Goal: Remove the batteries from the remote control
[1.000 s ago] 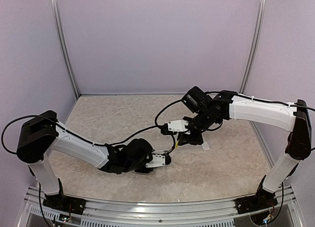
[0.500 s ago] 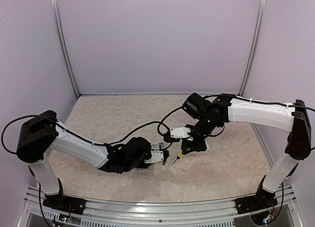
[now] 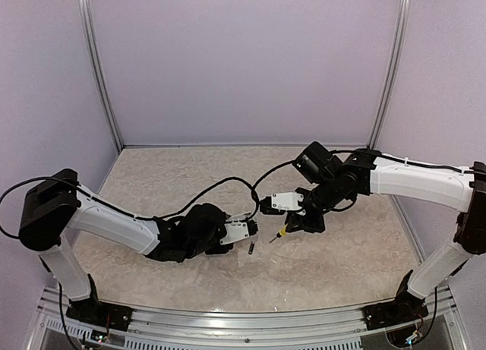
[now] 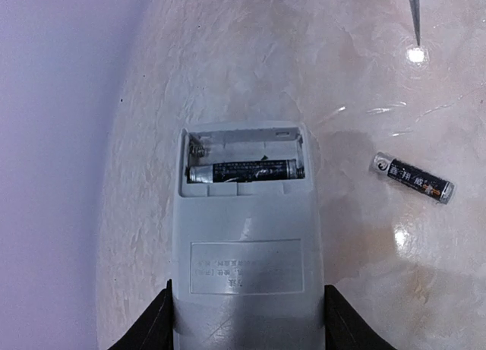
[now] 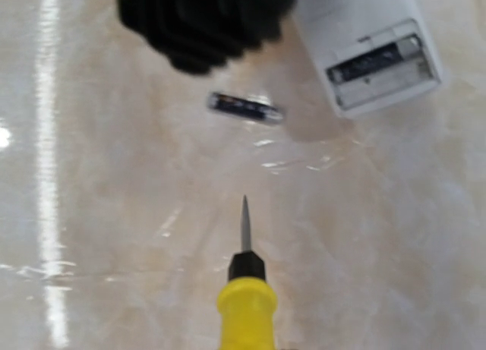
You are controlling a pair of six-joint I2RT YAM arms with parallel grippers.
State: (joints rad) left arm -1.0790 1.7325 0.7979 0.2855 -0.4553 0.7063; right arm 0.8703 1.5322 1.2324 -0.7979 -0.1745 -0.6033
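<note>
The white remote control (image 4: 247, 236) lies back side up between my left gripper's (image 4: 247, 323) jaws, which press on its two long edges. Its compartment is uncovered: one battery (image 4: 243, 170) sits in the nearer slot, and the far slot is bare. A second battery (image 4: 412, 178) lies loose on the table to the remote's right, also seen as a loose battery (image 3: 250, 249) from above. My right gripper (image 3: 298, 222) is shut on the yellow-handled screwdriver (image 5: 244, 297), whose tip (image 5: 244, 217) hangs short of the loose battery (image 5: 245, 108) and touches nothing.
A black cable (image 3: 220, 187) arcs over the table between the two arms. Lilac walls and metal posts (image 3: 99, 77) close in the marbled table (image 3: 167, 175) at the back and sides.
The right gripper with the screwdriver has drawn back to the right, away from the remote. The left gripper has shifted the remote slightly away. A battery now lies loose on the table.
</note>
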